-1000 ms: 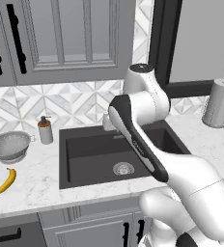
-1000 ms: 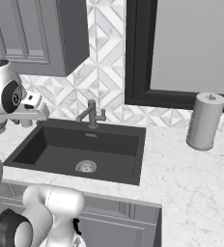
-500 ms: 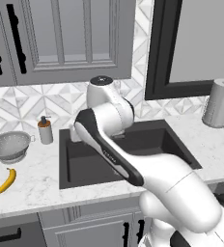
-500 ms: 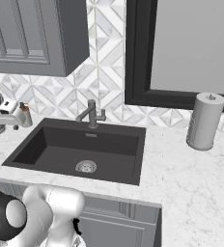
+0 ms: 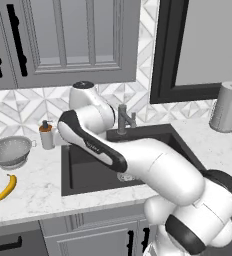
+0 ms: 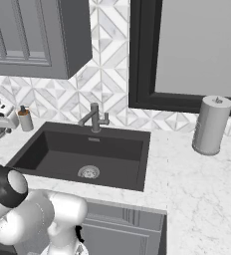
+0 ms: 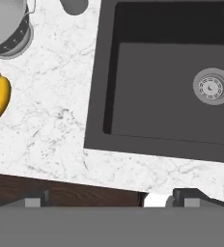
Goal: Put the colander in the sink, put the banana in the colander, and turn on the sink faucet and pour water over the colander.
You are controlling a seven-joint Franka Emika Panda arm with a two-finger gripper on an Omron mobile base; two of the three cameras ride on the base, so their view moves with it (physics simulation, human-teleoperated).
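— Colander position?
— On the marble counter left of the sink, upright, with the banana lying near it toward the counter's front edge, apart from it.

— And the basin?
— Black, with the steel drain in its floor; the sink faucet stands at its back rim, a soap dispenser at the rear left corner.

— Pincer?
— The gripper is released, jaws wide, grasping nothing, above the sink's front left corner looking down.
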